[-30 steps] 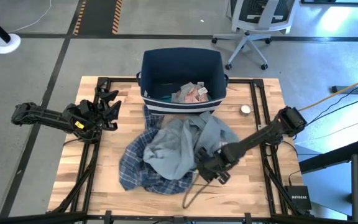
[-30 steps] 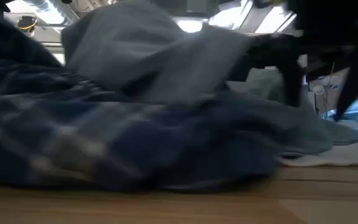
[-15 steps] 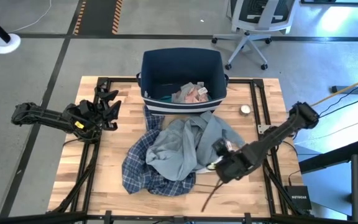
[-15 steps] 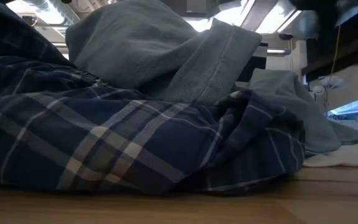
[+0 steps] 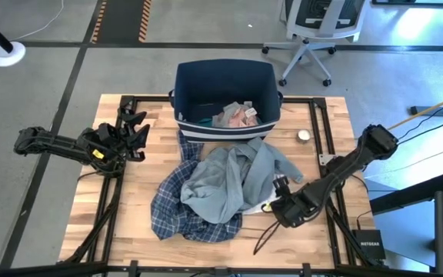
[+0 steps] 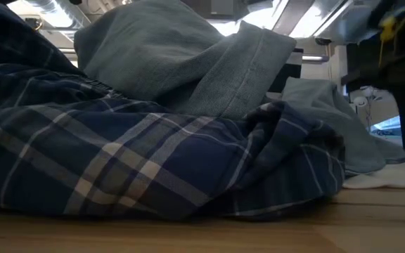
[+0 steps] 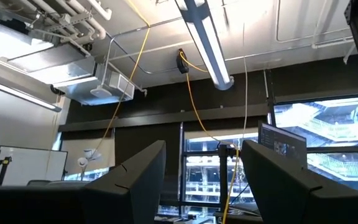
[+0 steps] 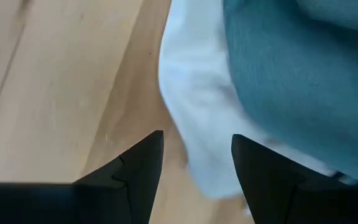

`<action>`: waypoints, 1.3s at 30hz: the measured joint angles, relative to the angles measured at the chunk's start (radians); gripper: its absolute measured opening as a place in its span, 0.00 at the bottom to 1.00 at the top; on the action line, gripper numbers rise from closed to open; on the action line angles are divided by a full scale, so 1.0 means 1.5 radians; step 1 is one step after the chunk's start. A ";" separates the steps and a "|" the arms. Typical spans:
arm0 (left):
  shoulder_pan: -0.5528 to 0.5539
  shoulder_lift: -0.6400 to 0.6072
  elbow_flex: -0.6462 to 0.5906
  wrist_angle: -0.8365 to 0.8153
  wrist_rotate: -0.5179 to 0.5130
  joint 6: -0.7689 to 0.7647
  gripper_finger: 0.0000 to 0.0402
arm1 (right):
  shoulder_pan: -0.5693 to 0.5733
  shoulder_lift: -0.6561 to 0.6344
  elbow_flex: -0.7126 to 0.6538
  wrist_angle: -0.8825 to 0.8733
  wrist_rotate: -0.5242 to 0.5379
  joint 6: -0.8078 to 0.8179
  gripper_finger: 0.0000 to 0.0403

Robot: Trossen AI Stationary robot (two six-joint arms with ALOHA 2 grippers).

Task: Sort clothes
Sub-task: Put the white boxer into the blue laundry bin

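The clothes lie heaped mid-table: a light grey-blue garment point(image 5: 223, 178) on top of a blue-and-white plaid shirt point(image 5: 177, 215), with a white piece point(image 5: 257, 206) sticking out from under the heap's right edge. Pink pieces point(image 5: 237, 115) lie in the navy bin point(image 5: 225, 81). No black piece shows. My right gripper point(image 5: 278, 206) is open and points down at the table just right of the heap, its fingertips point(image 8: 143, 155) standing over the white piece's edge point(image 8: 191, 118). My left gripper point(image 5: 133, 129) is open and empty at the table's left, pointing up point(image 7: 204, 186).
The bin stands at the table's far middle, touching the heap. A small round silvery thing point(image 5: 304, 135) lies at the far right. A dark cord point(image 5: 264, 235) trails on the wood near the right gripper. Bare wood point(image 8: 48, 81) shows at the near right and near left.
My right gripper has gone from over the heap's near right edge toward the table's right edge, off the clothes, and now stands beside the heap. The heap has shifted and settled; the plaid shirt's near edge lies a little differently. The dark cord has trailed along to the right.
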 joint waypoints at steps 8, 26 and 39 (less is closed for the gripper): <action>0.000 0.000 0.000 0.000 -0.003 0.009 0.52 | -0.025 0.003 -0.058 0.034 0.030 -0.005 0.52; 0.000 0.000 0.000 -0.002 -0.005 0.011 0.52 | -0.026 0.003 0.001 -0.086 0.013 -0.050 0.10; 0.000 0.000 0.000 -0.002 -0.006 0.002 0.52 | -0.010 -0.039 0.342 -0.292 0.028 -0.171 0.06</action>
